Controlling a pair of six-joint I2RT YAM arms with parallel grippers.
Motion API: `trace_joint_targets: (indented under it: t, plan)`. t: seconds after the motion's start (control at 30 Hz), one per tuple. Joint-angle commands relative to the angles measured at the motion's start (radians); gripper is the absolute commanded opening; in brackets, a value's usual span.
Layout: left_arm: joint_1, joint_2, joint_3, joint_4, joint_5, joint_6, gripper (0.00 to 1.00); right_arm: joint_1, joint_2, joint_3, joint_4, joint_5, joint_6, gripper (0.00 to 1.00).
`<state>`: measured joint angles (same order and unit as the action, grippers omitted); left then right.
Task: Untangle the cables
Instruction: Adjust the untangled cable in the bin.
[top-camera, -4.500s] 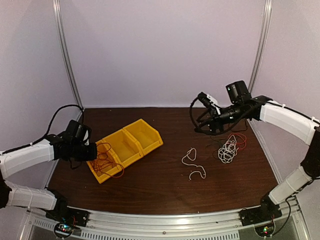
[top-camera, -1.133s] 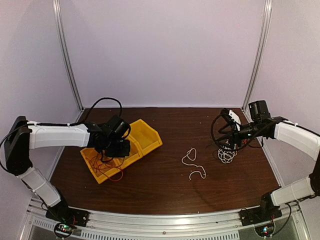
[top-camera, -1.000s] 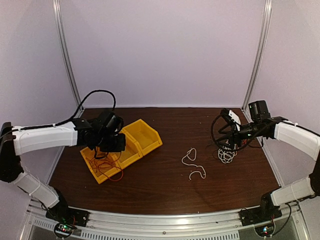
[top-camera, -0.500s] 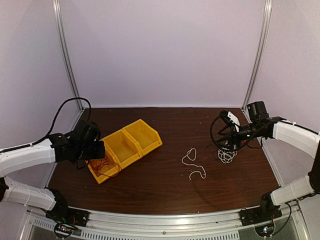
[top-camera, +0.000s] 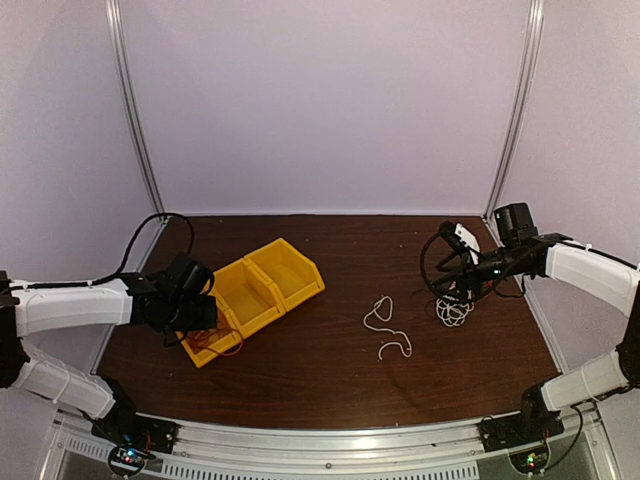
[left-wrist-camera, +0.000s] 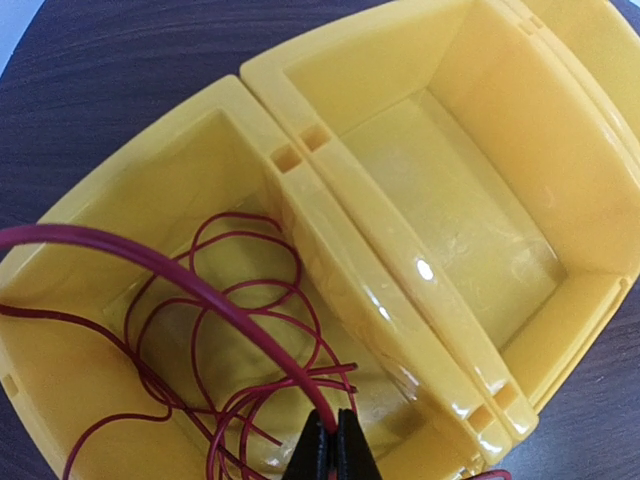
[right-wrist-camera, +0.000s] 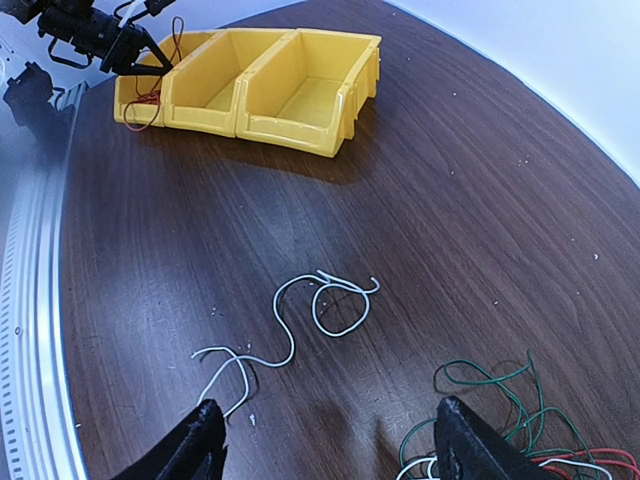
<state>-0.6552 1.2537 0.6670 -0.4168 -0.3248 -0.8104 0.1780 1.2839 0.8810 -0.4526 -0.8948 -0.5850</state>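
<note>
- Left gripper — jaws pinched tight on the red cable. Its loops lie in the end yellow bin, at about 9 o'clock on the table.
- Right gripper — jaws wide, nothing between them, hanging over the tangle of cables at 3 o'clock.
- A loose white cable lies near the table's centre, well apart from both grippers.

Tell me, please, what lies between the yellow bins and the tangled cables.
A loose white cable, lying alone; the right wrist view shows it.
</note>
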Motion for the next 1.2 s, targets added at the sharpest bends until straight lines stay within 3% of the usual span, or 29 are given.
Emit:
trace_joint_targets:
  t: [0.0,0.83,1.17]
  plan:
    - [0.008,0.034,-0.009,0.004,0.013,-0.03,0.0,-0.008,0.007,-0.004,-0.003,0.007,-0.015,0.72]
    - [0.008,0.165,-0.038,0.084,0.039,0.007,0.0,-0.008,0.014,-0.002,-0.008,0.01,-0.019,0.72]
    - [-0.01,0.103,-0.062,0.162,0.124,0.104,0.0,-0.008,0.018,-0.004,-0.009,0.011,-0.019,0.72]
